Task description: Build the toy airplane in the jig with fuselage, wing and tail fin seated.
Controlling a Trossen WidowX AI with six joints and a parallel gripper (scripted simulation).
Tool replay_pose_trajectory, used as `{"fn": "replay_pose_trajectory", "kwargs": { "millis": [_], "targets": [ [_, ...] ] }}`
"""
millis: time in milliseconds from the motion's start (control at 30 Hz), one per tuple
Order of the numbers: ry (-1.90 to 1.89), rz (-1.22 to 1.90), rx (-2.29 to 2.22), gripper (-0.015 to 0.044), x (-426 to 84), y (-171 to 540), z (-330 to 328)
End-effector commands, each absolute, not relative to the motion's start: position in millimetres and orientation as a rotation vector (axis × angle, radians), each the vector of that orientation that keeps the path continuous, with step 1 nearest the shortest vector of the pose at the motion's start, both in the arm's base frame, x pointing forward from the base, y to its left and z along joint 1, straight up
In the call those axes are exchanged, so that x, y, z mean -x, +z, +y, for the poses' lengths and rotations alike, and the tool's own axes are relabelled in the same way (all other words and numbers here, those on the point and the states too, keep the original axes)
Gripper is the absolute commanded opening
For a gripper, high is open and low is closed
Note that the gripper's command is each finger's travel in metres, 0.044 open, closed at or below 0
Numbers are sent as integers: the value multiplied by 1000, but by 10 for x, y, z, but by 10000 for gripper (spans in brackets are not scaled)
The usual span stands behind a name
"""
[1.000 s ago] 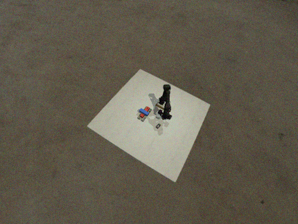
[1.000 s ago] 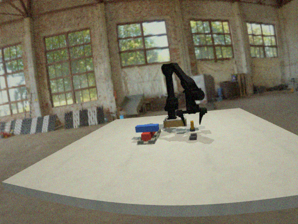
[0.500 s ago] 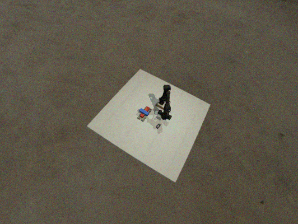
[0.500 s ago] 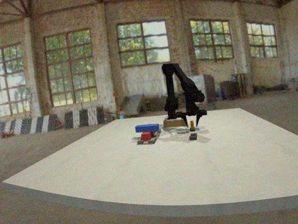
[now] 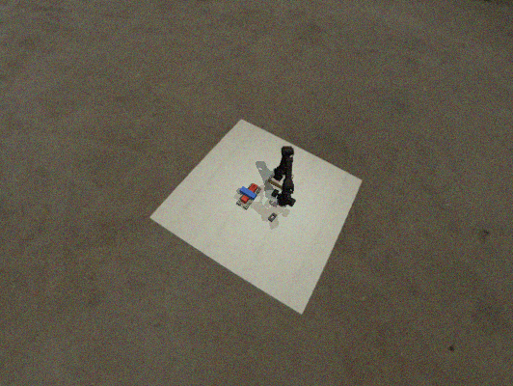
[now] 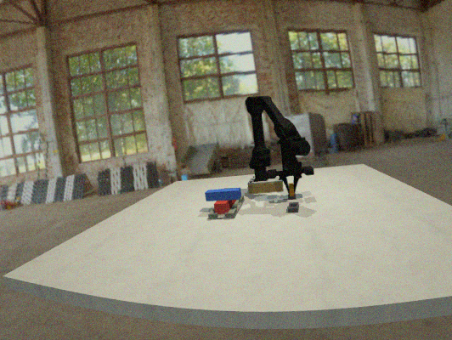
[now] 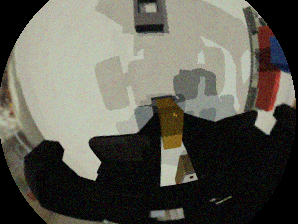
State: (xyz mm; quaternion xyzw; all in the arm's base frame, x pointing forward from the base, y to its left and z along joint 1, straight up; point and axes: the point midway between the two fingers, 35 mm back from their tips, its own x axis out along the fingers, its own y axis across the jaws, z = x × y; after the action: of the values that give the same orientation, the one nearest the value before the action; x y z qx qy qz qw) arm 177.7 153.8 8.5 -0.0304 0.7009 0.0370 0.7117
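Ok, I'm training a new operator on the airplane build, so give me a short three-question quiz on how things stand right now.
1. True or false: the blue wing lies across the top of the red fuselage.
2. Which part is the gripper shut on? A: the wing. B: the yellow tail fin. C: the fuselage.
3. Fill in: the part not yet fitted to the fuselage is the ____.

Key: 1 true; 2 B; 3 tail fin.

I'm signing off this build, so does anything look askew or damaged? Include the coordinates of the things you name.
Nothing stands out: the blue wing (image 5: pixel 248 193) (image 6: pixel 223 194) lies across the red fuselage (image 5: pixel 245 199) (image 6: pixel 221 207) (image 7: pixel 268 90), and the yellow tail fin (image 6: pixel 291 189) (image 7: pixel 171 120) is upright between the jaws.
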Motion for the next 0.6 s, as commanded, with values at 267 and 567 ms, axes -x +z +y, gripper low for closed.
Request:
{"fn": "replay_pose_trajectory", "kwargs": {
  "millis": [267,567],
  "targets": [
    [79,1556,61,0,-1820,356,1581],
    [79,1556,61,0,-1839,631,1598]
  ]
}}
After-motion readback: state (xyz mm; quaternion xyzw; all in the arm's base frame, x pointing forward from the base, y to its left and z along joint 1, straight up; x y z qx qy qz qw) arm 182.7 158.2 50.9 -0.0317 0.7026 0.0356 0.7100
